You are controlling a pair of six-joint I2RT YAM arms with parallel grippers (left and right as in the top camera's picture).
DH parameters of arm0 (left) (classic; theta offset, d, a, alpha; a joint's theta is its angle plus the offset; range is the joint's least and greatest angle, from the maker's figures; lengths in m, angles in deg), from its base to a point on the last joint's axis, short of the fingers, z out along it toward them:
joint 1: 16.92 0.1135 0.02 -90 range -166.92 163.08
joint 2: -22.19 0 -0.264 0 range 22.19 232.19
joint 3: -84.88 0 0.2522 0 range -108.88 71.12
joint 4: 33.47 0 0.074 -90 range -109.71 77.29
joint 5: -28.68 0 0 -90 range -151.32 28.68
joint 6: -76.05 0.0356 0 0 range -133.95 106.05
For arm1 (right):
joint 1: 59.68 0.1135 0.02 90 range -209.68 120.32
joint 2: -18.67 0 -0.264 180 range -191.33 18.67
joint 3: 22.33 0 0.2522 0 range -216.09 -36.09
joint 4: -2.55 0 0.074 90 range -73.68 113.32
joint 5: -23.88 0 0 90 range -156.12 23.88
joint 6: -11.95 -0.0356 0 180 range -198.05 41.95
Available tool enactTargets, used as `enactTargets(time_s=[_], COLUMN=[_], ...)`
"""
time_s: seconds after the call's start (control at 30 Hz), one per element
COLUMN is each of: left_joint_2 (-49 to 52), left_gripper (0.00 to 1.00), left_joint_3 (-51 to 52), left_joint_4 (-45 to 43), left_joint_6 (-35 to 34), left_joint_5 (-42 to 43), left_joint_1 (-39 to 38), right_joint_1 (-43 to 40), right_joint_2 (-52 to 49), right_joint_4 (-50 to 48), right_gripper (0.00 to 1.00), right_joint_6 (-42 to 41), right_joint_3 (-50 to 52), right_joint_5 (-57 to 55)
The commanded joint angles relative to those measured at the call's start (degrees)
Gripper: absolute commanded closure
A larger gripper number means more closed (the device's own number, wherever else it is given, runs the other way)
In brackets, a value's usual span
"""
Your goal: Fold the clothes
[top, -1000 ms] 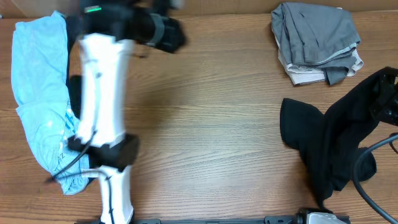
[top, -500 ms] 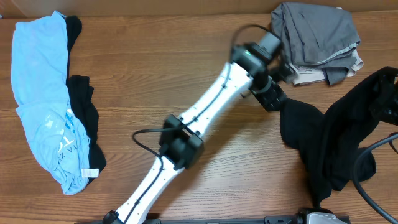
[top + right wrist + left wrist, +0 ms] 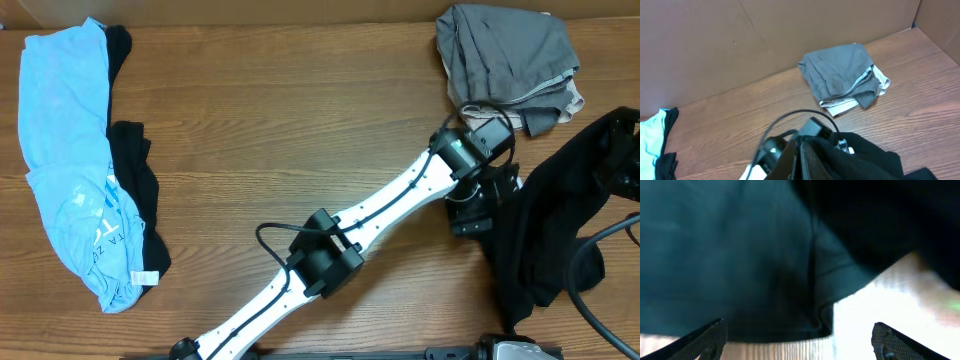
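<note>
Left claw hovers wide apart at the hem of the large black fabric garment, likely to pinch it; right claw is clamped on its raised far side.

the counter was brown wood grain with a smooth, faintly satin face. the large black garment was soft matt cloth that gave back almost no light, and its hem looked stitched flat in the left wrist view. the grey garment was thin, creased matt fabric over a paler cream garment. the light blue garment was smooth soft cloth, and the small black garment beside it was matt. the left arm had glossy white plastic shells and matt black joints. the left end effector had dull black fingers. the back wall looked like plain brown cardboard.
</note>
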Motion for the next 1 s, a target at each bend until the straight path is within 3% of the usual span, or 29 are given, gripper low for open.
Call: enactTargets(time_s=[0.0,0.17,0.27,0.3,0.33,0.37,0.4,0.67,0.83,0.97], left_joint_2=[3.5,4.9,5.1,5.1,5.1,5.1,5.0,1.0,-3.5,-6.6], left_gripper=[0.06,0.08,0.20,0.32,0.54,0.84,0.96,0.96,0.96,0.96], left_joint_3=[-0.3,-0.3,-0.3,-0.3,-0.3,-0.3,-0.4,-6.1,-11.8,-14.2], left_joint_4=[-0.3,-2.8,-3.2,-3.1,-3.1,-2.9,-2.4,6.6,15.8,21.6], left_joint_6=[4.2,4.2,4.2,4.2,4.1,4.0,3.8,-10.6,-16.9,-17.5], left_joint_5=[-0.9,3.4,7.2,7.6,7.7,7.2,6.2,-9.9,-10.4,-10.2], left_joint_1=[0.4,0.4,0.4,0.4,0.4,0.5,0.7,10.0,21.6,30.5], right_joint_1=[-0.4,-0.4,-0.4,-0.4,-0.4,-0.4,-0.4,-0.4,-0.4,-0.4], right_joint_2=[0.2,0.1,0.1,0.1,0.1,0.1,0.1,-0.4,-2.6,-5.9], right_joint_4=[-0.5,-0.5,-0.5,-0.5,-0.5,-0.5,-0.5,-0.5,-0.5,-0.5], right_gripper=[0.96,0.96,0.96,0.96,0.96,0.96,0.96,0.96,0.96,0.96], right_joint_6=[0.3,0.2,0.2,0.2,0.2,0.2,0.2,0.2,0.2,0.2], right_joint_3=[-0.1,-0.1,-0.1,-0.1,-0.1,-0.1,-0.1,-0.1,-0.1,-0.1], right_joint_5=[1.2,1.9,2.2,2.2,2.2,2.2,2.2,2.2,2.2,2.2])
